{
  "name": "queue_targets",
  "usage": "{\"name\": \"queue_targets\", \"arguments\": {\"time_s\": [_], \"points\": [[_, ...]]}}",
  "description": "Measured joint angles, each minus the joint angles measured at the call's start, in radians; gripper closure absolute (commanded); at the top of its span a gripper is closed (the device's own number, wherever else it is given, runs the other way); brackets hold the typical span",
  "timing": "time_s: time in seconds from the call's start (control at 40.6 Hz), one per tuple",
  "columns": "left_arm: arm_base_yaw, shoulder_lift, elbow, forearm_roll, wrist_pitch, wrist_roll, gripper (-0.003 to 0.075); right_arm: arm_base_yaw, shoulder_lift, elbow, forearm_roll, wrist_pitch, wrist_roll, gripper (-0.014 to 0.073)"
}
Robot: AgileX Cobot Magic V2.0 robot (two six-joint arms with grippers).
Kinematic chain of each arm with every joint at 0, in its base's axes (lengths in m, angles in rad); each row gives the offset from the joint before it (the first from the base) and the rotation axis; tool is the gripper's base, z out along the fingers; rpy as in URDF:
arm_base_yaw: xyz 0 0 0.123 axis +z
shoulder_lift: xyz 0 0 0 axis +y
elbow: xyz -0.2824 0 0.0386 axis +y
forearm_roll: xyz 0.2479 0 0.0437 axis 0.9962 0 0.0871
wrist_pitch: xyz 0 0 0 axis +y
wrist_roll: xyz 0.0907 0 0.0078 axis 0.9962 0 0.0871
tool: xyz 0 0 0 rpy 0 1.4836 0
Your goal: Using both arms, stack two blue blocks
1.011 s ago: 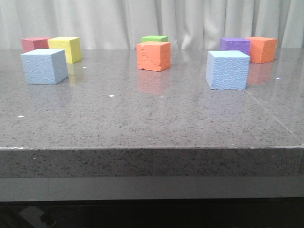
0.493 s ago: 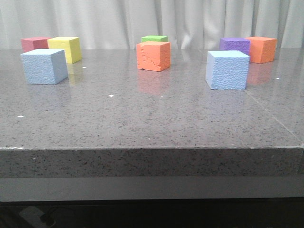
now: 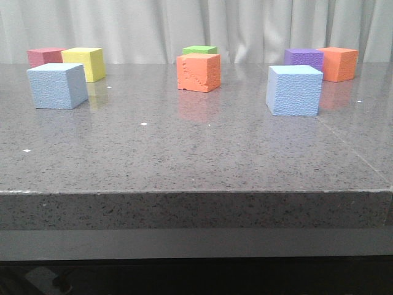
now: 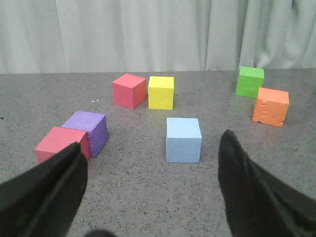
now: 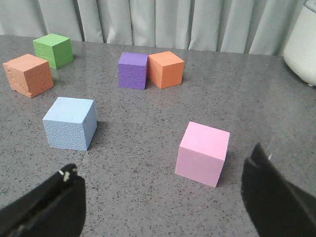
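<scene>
Blue blocks [image 3: 57, 85] [image 3: 294, 90] (pebbled, pale) well apart

Bright, even light; sharp pictures, with soft block reflections on the glossy table [image 3: 196, 147].

Lab test bench: grey stone table [image 3: 196, 160], curtain backdrop [image 3: 153, 27].

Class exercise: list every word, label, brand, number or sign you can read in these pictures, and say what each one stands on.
None: no readable text in any view.
The blue blocks, the other coloured cubes, the grey table and the curtain are all unmarked.
The white object at the edge of the right wrist view shows no label.
</scene>
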Motion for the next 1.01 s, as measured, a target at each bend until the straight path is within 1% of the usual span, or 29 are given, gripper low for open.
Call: {"name": "queue_targets", "arguments": {"time_s": [0.099, 0.222, 0.32, 0.444, 0.542, 0.665, 0.838, 0.887, 1.011], "points": [[0.000, 0.000, 0.000, 0.000, 0.000, 0.000, 0.0176, 0.000, 0.010, -0.013, 0.035, 0.035, 0.000, -0.0053], [0.000, 0.000, 0.000, 0.000, 0.000, 0.000, 0.0176, 0.000, 0.073, -0.076, 0.089, 0.138, -0.021, -0.0053], [0.000, 0.000, 0.000, 0.000, 0.000, 0.000, 0.0176, 0.008, 0.158, -0.149, 0.139, 0.242, -0.096, -0.0053], [0.000, 0.000, 0.000, 0.000, 0.000, 0.000, 0.0176, 0.028, 0.287, -0.248, 0.231, 0.350, -0.198, -0.0053], [0.000, 0.000, 0.000, 0.000, -0.001, 0.000, 0.0176, 0.059, 0.403, -0.328, 0.299, 0.404, -0.272, -0.0053], [0.000, 0.000, 0.000, 0.000, -0.001, 0.000, 0.0176, 0.113, 0.531, -0.405, 0.329, 0.428, -0.316, -0.0053], [0.000, 0.000, 0.000, 0.000, -0.002, 0.000, 0.0176, 0.219, 0.709, -0.512, 0.294, 0.445, -0.302, -0.0053], [0.000, 0.000, 0.000, 0.000, -0.002, 0.000, 0.0176, 0.245, 0.758, -0.545, 0.267, 0.444, -0.263, -0.0053], [0.000, 0.000, 0.000, 0.000, -0.002, 0.000, 0.0176, 0.288, 0.875, -0.636, 0.145, 0.441, -0.100, -0.0053]]}}
